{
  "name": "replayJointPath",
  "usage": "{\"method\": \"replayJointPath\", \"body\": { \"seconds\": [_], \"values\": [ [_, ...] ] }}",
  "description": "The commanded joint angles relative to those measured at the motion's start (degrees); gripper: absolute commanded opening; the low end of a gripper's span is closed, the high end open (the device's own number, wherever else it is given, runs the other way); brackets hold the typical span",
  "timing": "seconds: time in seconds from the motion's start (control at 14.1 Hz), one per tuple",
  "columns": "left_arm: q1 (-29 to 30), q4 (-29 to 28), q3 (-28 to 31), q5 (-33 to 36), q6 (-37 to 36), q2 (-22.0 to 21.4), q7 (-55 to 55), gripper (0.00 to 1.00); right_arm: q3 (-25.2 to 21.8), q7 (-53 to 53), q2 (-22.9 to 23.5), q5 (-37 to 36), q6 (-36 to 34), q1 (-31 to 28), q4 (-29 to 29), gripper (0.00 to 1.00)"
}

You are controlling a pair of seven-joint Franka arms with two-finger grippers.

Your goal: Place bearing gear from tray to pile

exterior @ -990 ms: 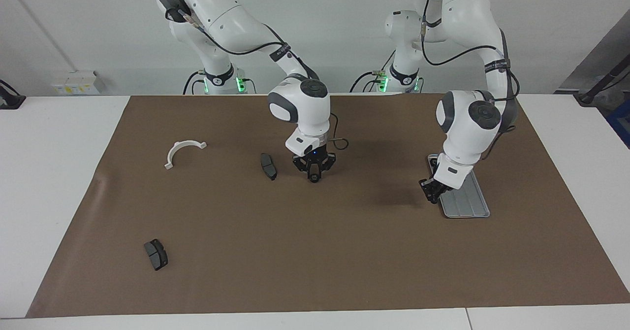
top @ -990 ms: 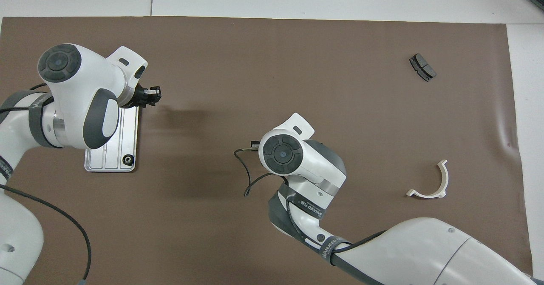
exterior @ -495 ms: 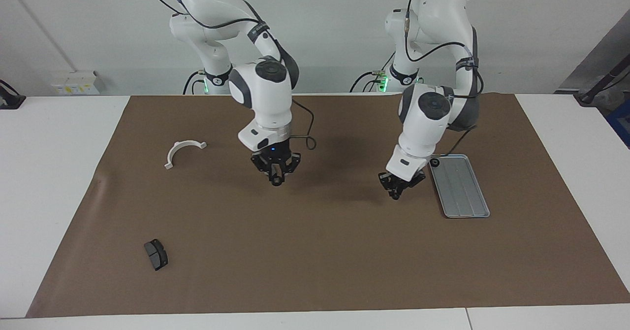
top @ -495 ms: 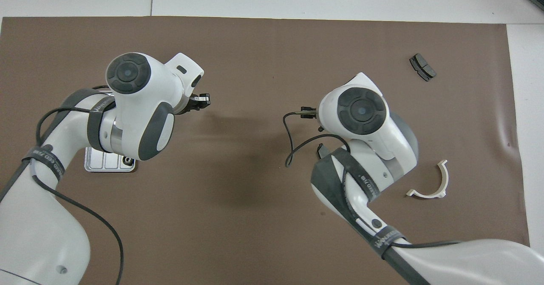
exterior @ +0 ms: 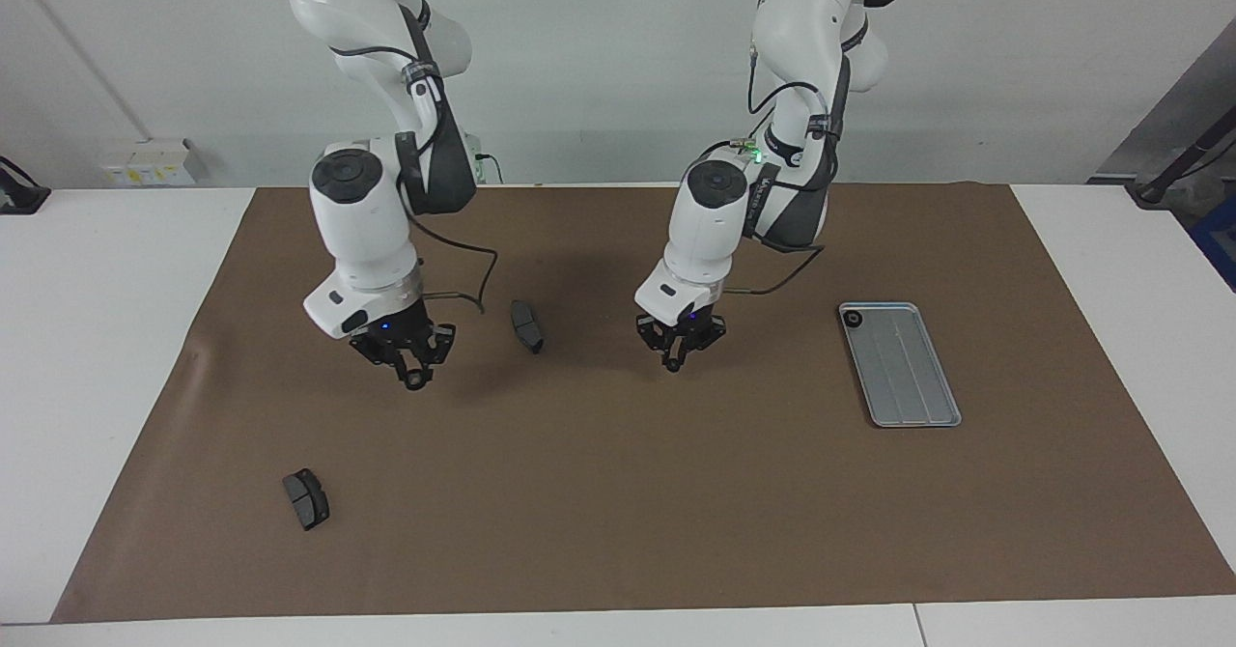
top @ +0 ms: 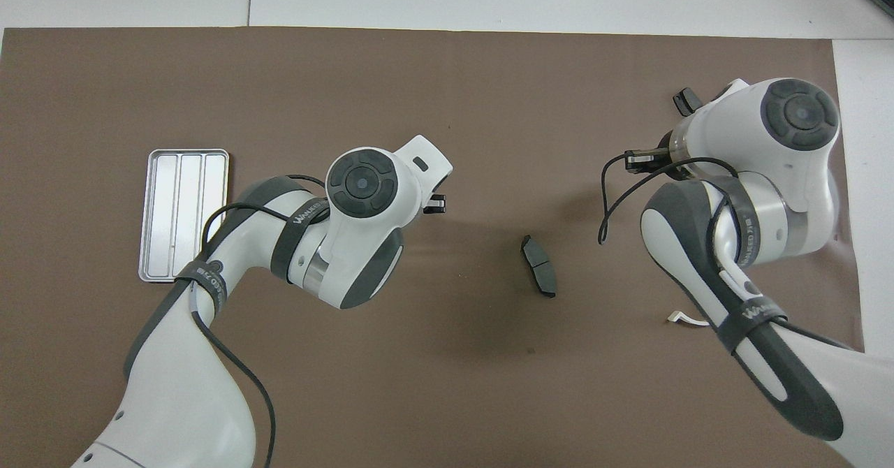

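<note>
The flat light grey-blue metal tray (exterior: 908,377) (top: 167,209) lies on the brown mat (exterior: 618,512) toward the left arm's end of the white counter (exterior: 106,357). The small dark round bearing gear (exterior: 853,318) sits in the tray's corner nearest the robots, on the side toward the right arm. That is the same spot as a second ago. In the overhead view the left arm covers the gear.

The left hand (exterior: 673,362) (top: 436,205) was down at the tray's edge a second ago. Now it hangs over the middle of the mat, well apart from the tray, clenched with its tips a little apart.

The right hand (exterior: 415,377) (top: 639,162) has swung from the mat's middle toward its own end of the counter. It is clenched too.

One dark grey curved brake pad (exterior: 526,326) (top: 538,276) now lies uncovered between the two hands. The second dark brake pad (exterior: 306,498) stays farther from the robots, near the mat's corner. The right arm now hides the white half-ring bracket (top: 688,320) in the facing view. Only the bracket's tip shows from above.
</note>
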Motion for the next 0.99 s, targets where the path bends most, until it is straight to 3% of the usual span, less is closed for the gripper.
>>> {"method": "replayJointPath", "body": {
  "seconds": [0.0,0.07,0.14,0.28,0.57,0.71,0.92],
  "values": [
    [-3.66,0.67,1.11,-0.96,3.13,1.87,-1.3,0.03,-3.87,-7.94,1.84,2.26,3.22,-0.46,-1.3,0.0],
    [-4.8,0.58,1.03,-0.96,3.5,1.87,-1.31,0.16,-4.58,-9.35,2.11,3.31,3.84,-0.81,-2.0,0.0],
    [-4.99,0.58,1.03,-0.96,3.59,1.87,-1.22,0.38,-5.28,-11.54,2.11,4.45,4.8,-1.16,-3.06,0.0],
    [-5.6,0.58,0.94,-0.96,5.16,1.96,-1.04,1.0,-6.77,-14.63,2.46,5.95,7.43,-1.17,-5.16,0.0],
    [-3.77,1.02,1.72,-0.96,4.29,1.18,-1.13,1.0,-8.01,-18.67,2.64,8.68,9.37,-1.26,-8.33,0.0],
    [3.59,1.02,1.82,-0.96,0.71,-1.27,-0.35,1.0,-8.36,-19.29,2.73,8.68,11.04,-1.26,-9.83,0.02],
    [13.79,1.02,1.82,-0.96,-4.05,-4.1,0.36,1.0,-8.36,-19.04,3.25,8.68,12.19,-1.26,-10.19,0.36]
  ]
}}
